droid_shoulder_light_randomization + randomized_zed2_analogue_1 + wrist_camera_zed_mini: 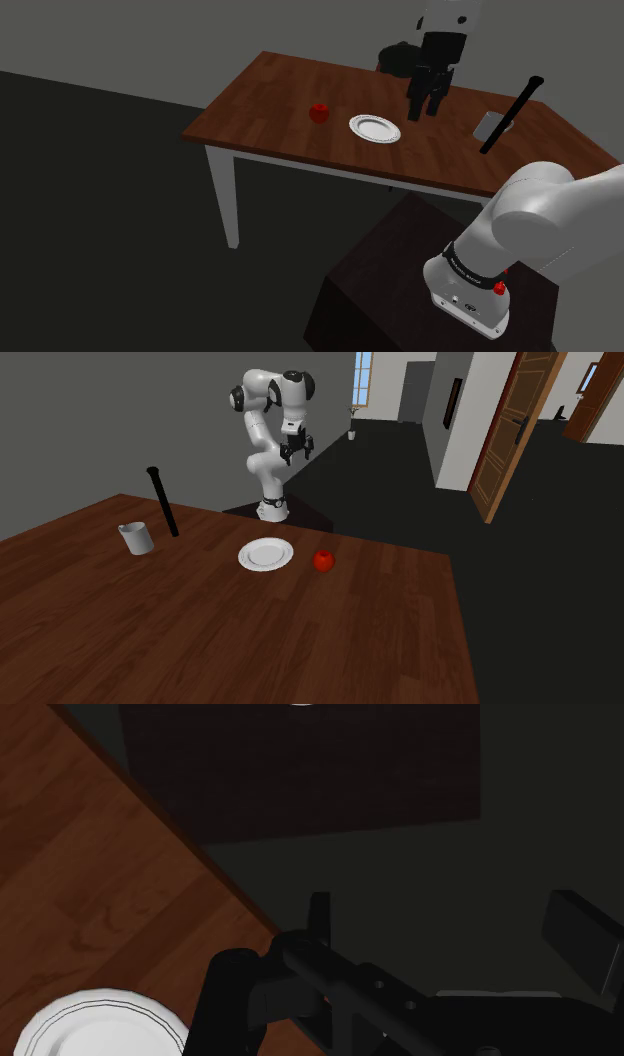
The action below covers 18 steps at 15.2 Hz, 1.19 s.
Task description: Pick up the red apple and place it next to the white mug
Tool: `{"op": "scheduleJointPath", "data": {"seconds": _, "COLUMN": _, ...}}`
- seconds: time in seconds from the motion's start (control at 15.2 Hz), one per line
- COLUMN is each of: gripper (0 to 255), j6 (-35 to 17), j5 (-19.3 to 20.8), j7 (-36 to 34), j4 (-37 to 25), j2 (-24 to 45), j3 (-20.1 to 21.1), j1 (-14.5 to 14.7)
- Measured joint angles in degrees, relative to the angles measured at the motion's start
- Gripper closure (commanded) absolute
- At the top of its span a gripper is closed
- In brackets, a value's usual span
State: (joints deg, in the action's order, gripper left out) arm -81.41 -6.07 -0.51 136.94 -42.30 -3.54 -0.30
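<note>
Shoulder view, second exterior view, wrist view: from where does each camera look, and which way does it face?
Shoulder view: beside and behind the dark box stand, looking down over the brown wooden table; white arm and black claw show.
Second exterior view: across the table, facing the robot; the whole arm stands beyond the far edge.
Wrist view: on the hand, looking down at the table's edge and the round white plate; the claw's fingers stand apart.
Shared: both exterior views show the small red apple.
</note>
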Motion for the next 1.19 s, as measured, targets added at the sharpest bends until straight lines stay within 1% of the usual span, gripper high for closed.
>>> {"op": "scheduleJointPath", "data": {"seconds": 0.07, "gripper": 0, "j6": 0.00, "j5": 0.00, "j7": 0.00, "j4": 0.00, "j2": 0.00, "j3": 0.00, "j1": 0.00}}
{"op": "scheduleJointPath", "data": {"seconds": 0.2, "gripper": 0, "j6": -1.69, "j5": 0.63, "j7": 0.48, "j4": -0.77, "j2": 2.64, "j3": -0.10, "j1": -0.02}}
{"op": "scheduleJointPath", "data": {"seconds": 0.66, "gripper": 0, "j6": -9.38, "j5": 3.91, "j7": 2.60, "j4": -6.98, "j2": 17.34, "j3": -0.66, "j1": -0.31}}
{"op": "scheduleJointPath", "data": {"seconds": 0.99, "gripper": 0, "j6": -13.88, "j5": 6.03, "j7": 3.63, "j4": -13.71, "j2": 28.94, "j3": -1.03, "j1": -0.55}}
{"op": "scheduleJointPath", "data": {"seconds": 1.19, "gripper": 0, "j6": -15.07, "j5": 7.21, "j7": 4.03, "j4": -19.01, "j2": 35.66, "j3": -1.18, "j1": -0.72}}
